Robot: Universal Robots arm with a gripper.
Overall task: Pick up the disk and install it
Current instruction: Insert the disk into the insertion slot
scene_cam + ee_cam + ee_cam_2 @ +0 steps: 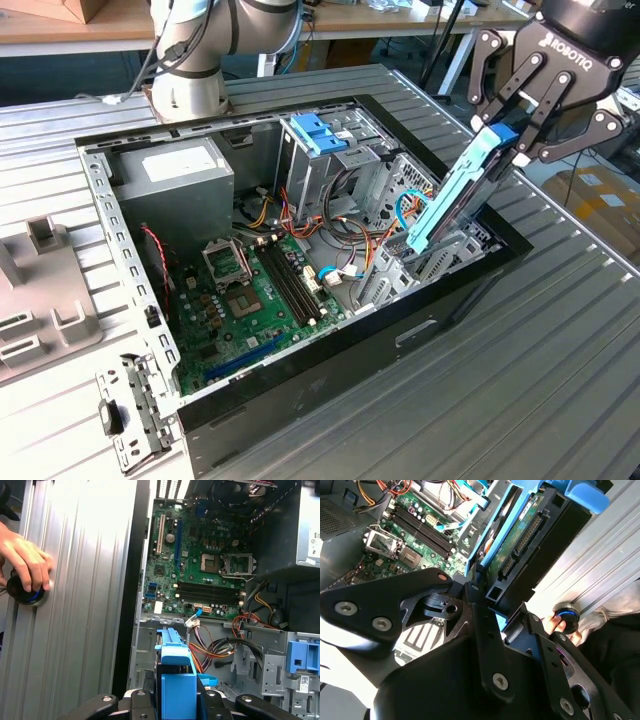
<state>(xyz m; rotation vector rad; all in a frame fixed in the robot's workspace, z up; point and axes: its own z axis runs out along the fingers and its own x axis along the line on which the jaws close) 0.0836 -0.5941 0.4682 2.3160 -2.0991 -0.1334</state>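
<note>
The worktop (560, 380) is a ribbed grey metal surface. An open computer case (330, 370) lies on its side across the middle, its black wall facing the near edge. The arm's base (190, 95) stands at the far edge. A grey moulded fixture (40, 290) lies at the edge on the exterior view's left, and a loose metal bracket (135, 410) lies beside the case near that same corner. In both wrist views, a round black knob (22, 597) (567, 616) with a blue ring sits at a worktop edge.

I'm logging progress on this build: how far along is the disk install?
Pickup looks done: the gripper is shut on the disk, clamping its blue bracket end. In hand: the disk hangs tilted, its lower end dipping into the open computer case. Left: it is not yet seated flat in a bay.
</note>
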